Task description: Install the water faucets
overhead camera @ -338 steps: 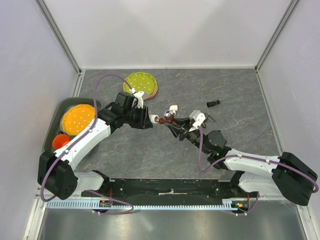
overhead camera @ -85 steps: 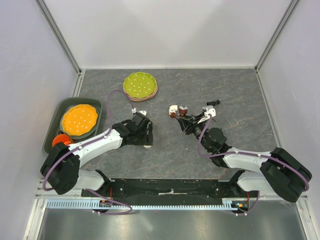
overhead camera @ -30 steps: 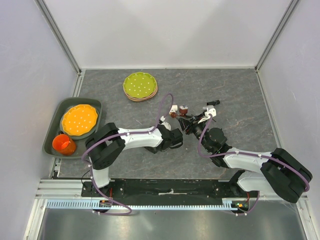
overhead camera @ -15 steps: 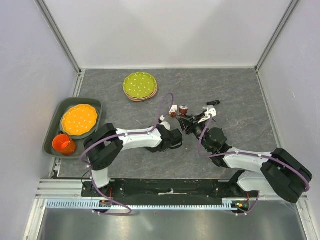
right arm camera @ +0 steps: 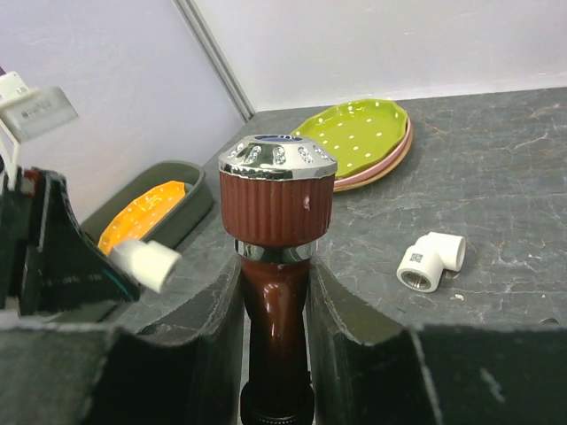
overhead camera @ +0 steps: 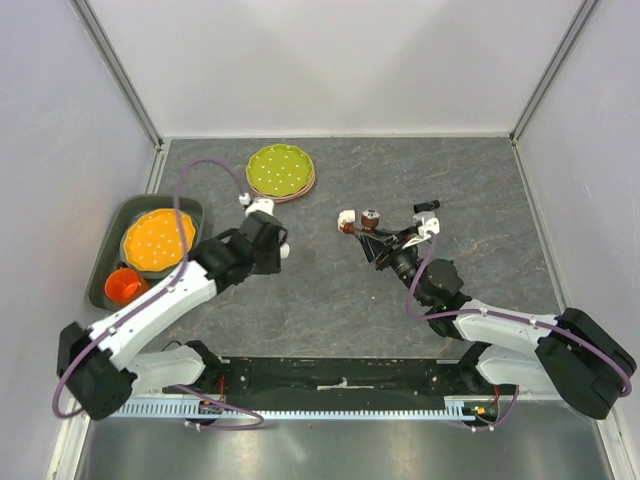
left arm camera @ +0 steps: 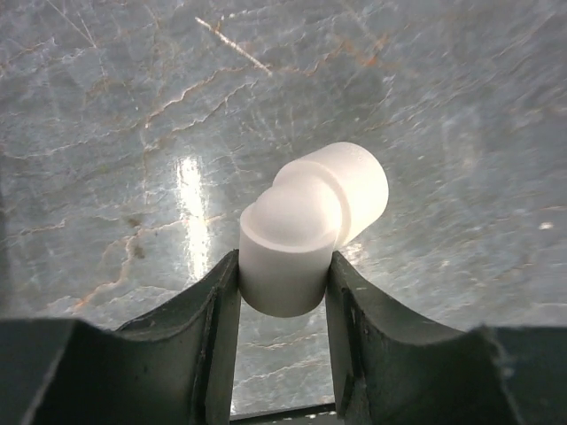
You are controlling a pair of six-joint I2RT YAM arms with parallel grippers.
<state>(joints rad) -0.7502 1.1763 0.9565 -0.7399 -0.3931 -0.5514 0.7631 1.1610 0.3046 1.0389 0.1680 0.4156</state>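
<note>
Seen from above, the left gripper (overhead camera: pixel 275 240) has swung back from the centre, its wrist view shows it clamped on a white elbow fitting (left arm camera: pixel 301 230), and the right wrist view shows the right gripper (right arm camera: pixel 275 297) pinching the reddish-brown faucet (right arm camera: pixel 276 208) upright, so joining them looks next.

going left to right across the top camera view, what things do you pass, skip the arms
orange plate → green plate → reddish-brown faucet → black cylinder
</note>
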